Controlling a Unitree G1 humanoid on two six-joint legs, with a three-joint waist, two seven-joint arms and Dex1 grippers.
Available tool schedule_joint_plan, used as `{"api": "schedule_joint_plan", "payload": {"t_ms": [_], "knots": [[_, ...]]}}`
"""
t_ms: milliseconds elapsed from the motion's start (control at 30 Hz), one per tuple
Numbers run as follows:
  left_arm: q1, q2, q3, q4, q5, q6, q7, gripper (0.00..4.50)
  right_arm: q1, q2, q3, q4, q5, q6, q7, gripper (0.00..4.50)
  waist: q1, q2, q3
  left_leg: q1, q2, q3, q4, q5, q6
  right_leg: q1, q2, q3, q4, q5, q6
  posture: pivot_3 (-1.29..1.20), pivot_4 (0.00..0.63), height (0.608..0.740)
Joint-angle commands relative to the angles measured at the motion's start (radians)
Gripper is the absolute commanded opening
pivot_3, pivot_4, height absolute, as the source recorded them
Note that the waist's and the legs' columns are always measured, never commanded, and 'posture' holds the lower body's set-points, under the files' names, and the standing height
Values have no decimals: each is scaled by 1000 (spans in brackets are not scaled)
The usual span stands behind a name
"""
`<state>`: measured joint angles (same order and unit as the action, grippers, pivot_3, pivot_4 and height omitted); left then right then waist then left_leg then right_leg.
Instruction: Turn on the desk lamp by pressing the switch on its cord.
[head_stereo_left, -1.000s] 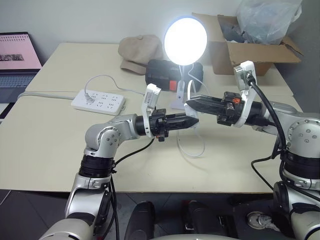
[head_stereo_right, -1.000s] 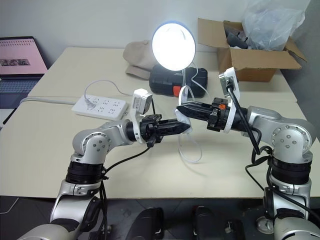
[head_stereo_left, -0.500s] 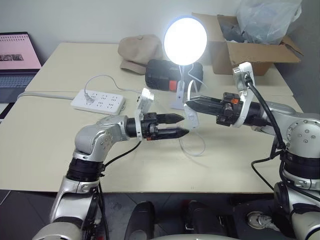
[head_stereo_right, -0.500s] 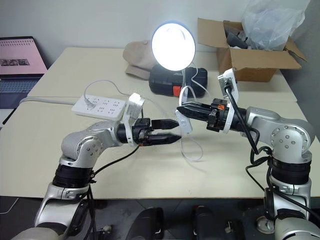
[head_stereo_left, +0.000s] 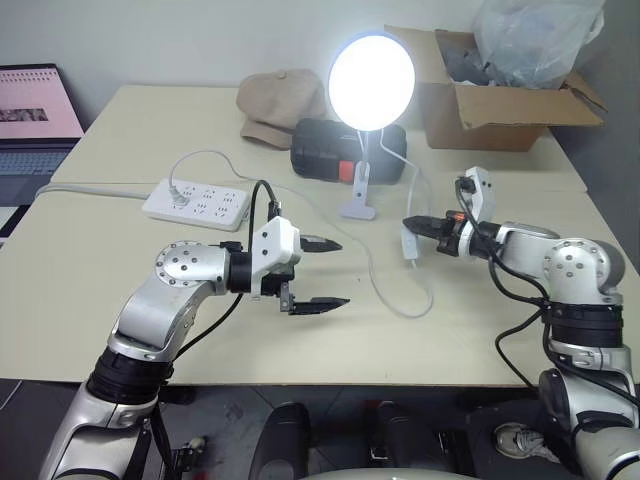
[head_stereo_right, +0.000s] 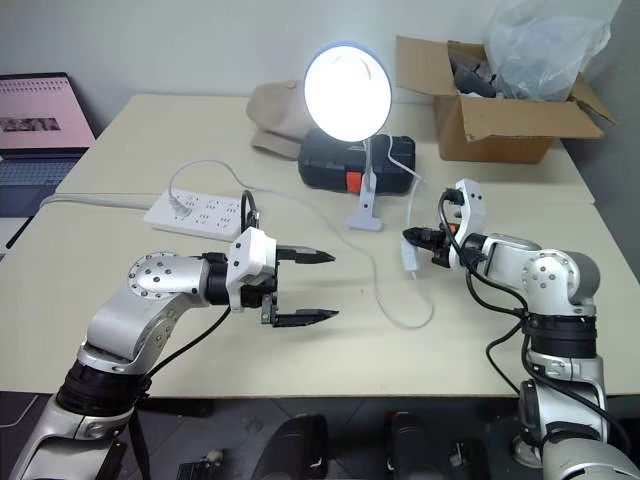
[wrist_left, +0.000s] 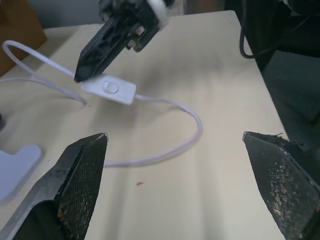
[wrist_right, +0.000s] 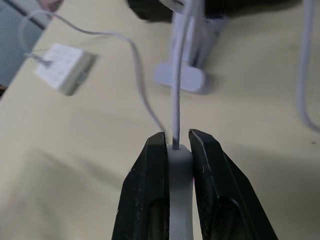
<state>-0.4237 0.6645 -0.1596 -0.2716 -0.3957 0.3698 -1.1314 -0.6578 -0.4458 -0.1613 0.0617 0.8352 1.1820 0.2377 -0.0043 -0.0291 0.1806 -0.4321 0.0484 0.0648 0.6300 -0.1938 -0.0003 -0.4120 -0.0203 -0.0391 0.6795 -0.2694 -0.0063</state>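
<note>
**A:** Is the desk lamp on?

**B:** Yes. Its round face glows bright white, so I think the pressing part is done.

**A:** Where is the switch?

**B:** It is the little white box on the cord. The right gripper has its two black fingers squeezed on it, one on each side. The switch is held up above the table.

**A:** And the lamp, from that gripper?

**B:** Past its tips, further back on the table, standing on its white clamp.

**A:** What about the left gripper?

**B:** Its fingers are spread wide and hold nothing. The switch is out in front of it, well apart, and a loop of cord lies on the table between them.

**A:** What is left to do?

**B:** Not much, I think. The right gripper only has to let go of the switch and move away.
</note>
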Motion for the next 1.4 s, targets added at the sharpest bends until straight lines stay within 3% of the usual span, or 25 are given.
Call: {"api": "schedule_joint_plan", "payload": {"t_ms": [33, 133, 167, 300, 700, 933, 1033, 1233, 1400], "knots": [[16, 10, 42, -62, -39, 27, 19, 4500, -56, 51, 17, 95, -98, -74, -28, 315, 0, 0, 0, 0, 0, 0, 0, 0, 0, 0, 0, 0, 0, 0, 0, 0, 150, 740], [25, 11, 56, -66, -48, 42, 34, 4500, -72, 72, 26, 139, -149, -101, -28, 315, 0, 0, 0, 0, 0, 0, 0, 0, 0, 0, 0, 0, 0, 0, 0, 0, 150, 740], [29, 12, 62, -66, -49, 45, 41, 4500, -76, 77, 23, 145, -158, -106, -24, 1014, 2, 0, 0, 0, 0, 0, 0, 0, 0, 0, 0, 0, 0, 0, 0, 0, 150, 740], [38, 14, 84, -66, -56, 62, 67, 4500, -80, 89, 1, 136, -172, -112, -10, 1715, 2, 0, 0, 0, 0, 0, 0, 0, 0, 0, 0, 0, 0, 0, 0, 0, 150, 740], [28, 44, 148, -43, -85, 131, 107, 4500, -67, 52, -92, -28, -105, -10, 15, 4444, 2, 0, 0, 0, 0, 0, 0, 0, 0, 0, 0, 0, 0, 0, 0, 0, 150, 740], [47, 88, 184, -52, -104, 184, 108, 4500, 25, -160, -10, -199, -124, -123, 298, 4444, 3, 0, 0, 0, 0, 0, 0, 0, 0, 0, 0, 0, -1, 0, 0, 0, 150, 740], [64, 132, 221, -51, -116, 212, 99, 4500, 88, -302, 22, -287, -154, -222, 468, 4444, 2, 0, 0, 0, 0, 0, 0, 0, 0, 0, 0, 0, -1, 0, 0, 0, 150, 740], [119, 221, 264, -63, -130, 211, 38, 4500, 227, -533, -18, -443, -136, -344, 754, 4444, 2, 0, 0, 0, 1, -1, -1, 0, 0, 0, 0, -1, -1, -1, -1, 0, 150, 740], [186, 260, 302, -91, -157, 211, 11, 4500, 291, -623, -57, -479, -150, -404, 826, 4444, 3, 0, 0, 1, 0, -1, 0, 0, 0, 0, -1, -1, -1, -1, -1, 0, 150, 740]]}}
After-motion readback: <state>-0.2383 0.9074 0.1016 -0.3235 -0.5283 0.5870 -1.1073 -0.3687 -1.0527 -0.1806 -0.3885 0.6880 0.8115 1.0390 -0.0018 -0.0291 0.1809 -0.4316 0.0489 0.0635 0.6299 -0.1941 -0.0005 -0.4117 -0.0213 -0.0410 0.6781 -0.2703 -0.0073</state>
